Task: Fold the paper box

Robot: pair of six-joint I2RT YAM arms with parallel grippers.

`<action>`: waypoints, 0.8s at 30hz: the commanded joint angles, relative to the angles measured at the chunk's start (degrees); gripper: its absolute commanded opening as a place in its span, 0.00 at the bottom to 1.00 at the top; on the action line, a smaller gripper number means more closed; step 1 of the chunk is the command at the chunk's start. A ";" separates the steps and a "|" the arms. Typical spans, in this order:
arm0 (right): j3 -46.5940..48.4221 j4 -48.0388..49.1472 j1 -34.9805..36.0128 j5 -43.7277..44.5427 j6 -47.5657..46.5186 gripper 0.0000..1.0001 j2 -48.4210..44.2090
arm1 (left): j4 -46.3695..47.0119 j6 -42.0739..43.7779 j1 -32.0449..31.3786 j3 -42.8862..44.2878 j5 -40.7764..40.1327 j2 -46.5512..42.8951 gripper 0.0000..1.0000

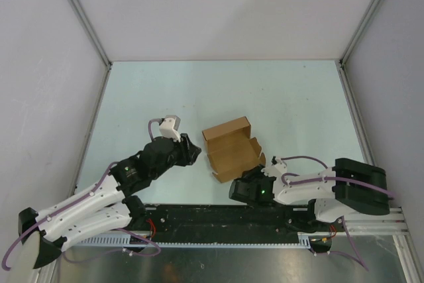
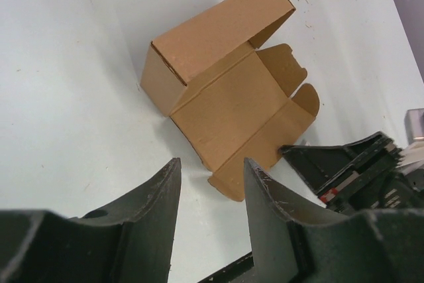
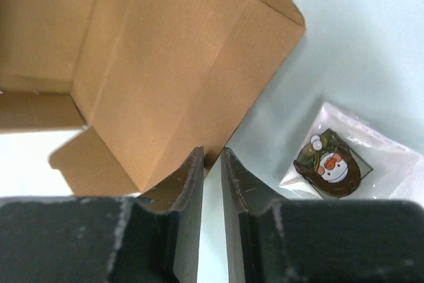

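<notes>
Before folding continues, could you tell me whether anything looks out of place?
Yes: a clear packet with a snowman badge lies on the table beside the half-folded paper box, close to the right gripper. It seems unrelated to the folding.

The paper box (image 1: 230,154) lies on the surface (image 1: 265,91). The left end effector (image 1: 195,152) is just left of it, the right end effector (image 3: 212,164) at its near edge. A small packet (image 3: 341,157) lies beside the box's right side.
</notes>
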 commanded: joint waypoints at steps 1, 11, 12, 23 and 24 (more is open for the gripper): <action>-0.32 -6.30 -1.18 7.99 30.21 0.17 -5.80 | 0.50 1.15 0.55 2.15 -0.21 -0.82 0.47; -0.32 -8.68 -5.65 13.80 8.27 0.03 -21.26 | -0.64 1.42 0.81 2.94 -0.03 -2.66 0.48; -0.32 -8.50 -6.27 13.53 5.52 0.02 -22.76 | -0.82 1.42 0.90 3.21 -0.03 -2.75 0.48; 2.04 0.55 -23.31 -9.56 -45.54 0.00 -48.25 | -4.07 3.79 1.08 6.19 0.76 -4.86 0.48; 3.01 0.64 -24.72 -12.02 -51.31 0.00 -48.70 | -4.33 4.05 1.08 6.81 0.85 -4.77 0.48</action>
